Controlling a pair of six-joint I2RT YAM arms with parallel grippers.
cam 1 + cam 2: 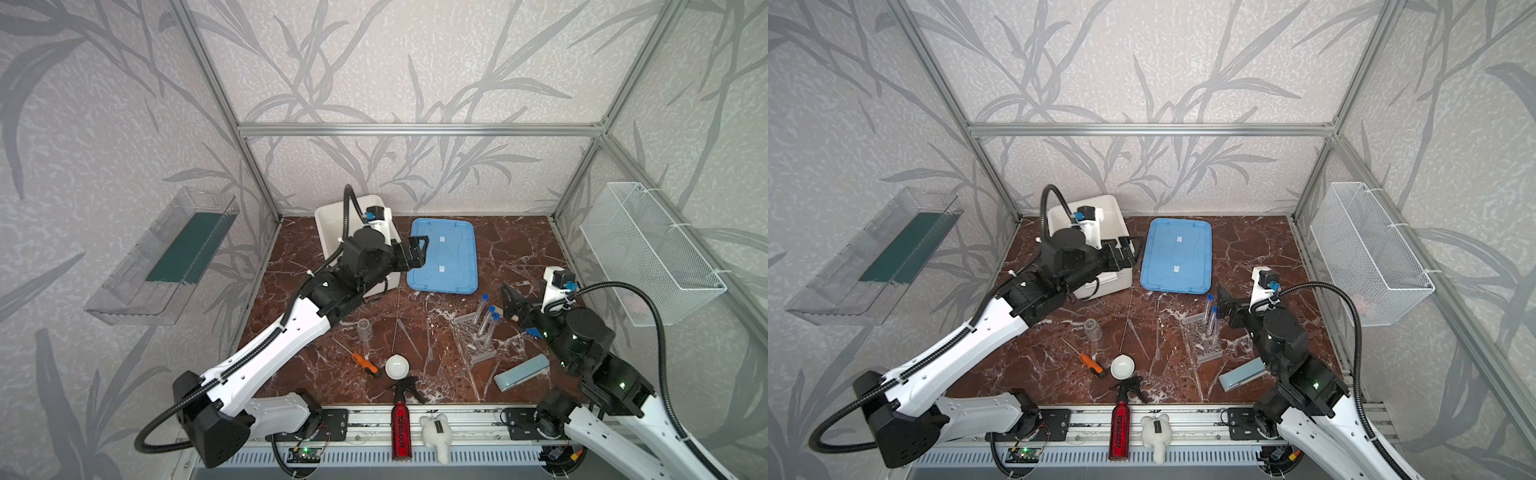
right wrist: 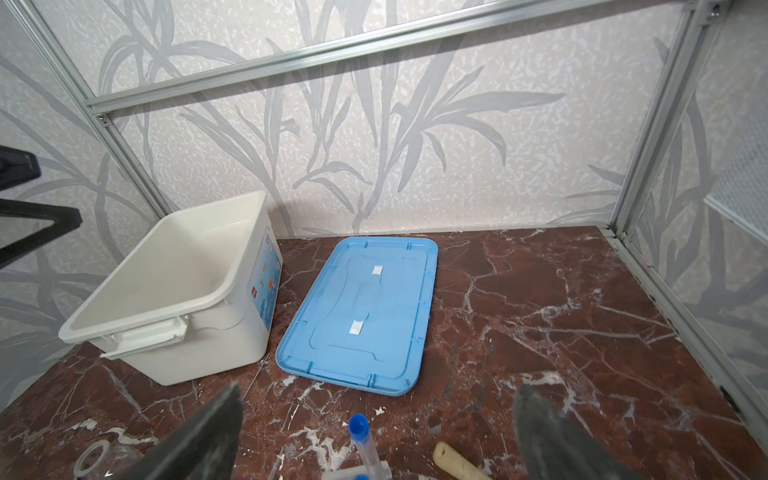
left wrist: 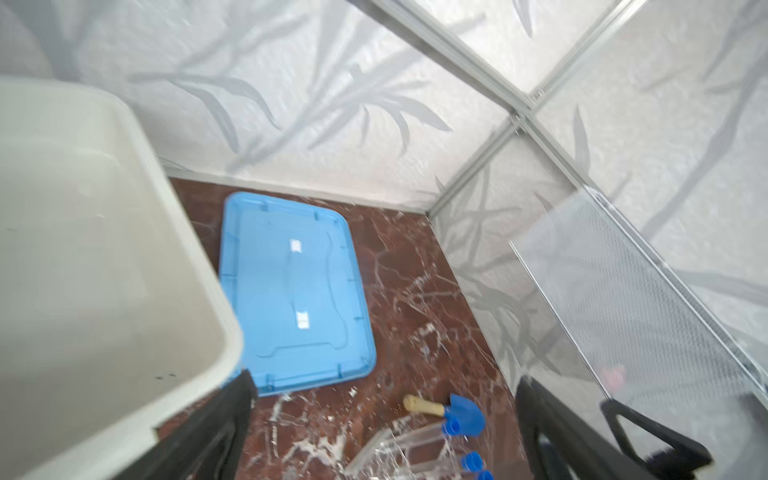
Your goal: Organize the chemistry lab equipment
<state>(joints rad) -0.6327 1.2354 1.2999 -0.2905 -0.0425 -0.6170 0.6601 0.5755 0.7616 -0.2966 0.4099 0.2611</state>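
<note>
Three clear blue-capped tubes stand in the clear tube rack right of centre. My right gripper is open well above their caps. In the right wrist view one tube shows between the spread fingers, untouched. My left gripper hangs open and empty between bin and lid. On the floor lie a ribbed cup, a white dish and thin droppers.
A white bin and blue lid sit at the back. An orange screwdriver, red spray bottle, pale blue case and wooden-handled blue scoop lie nearby. A wire basket hangs on the right wall.
</note>
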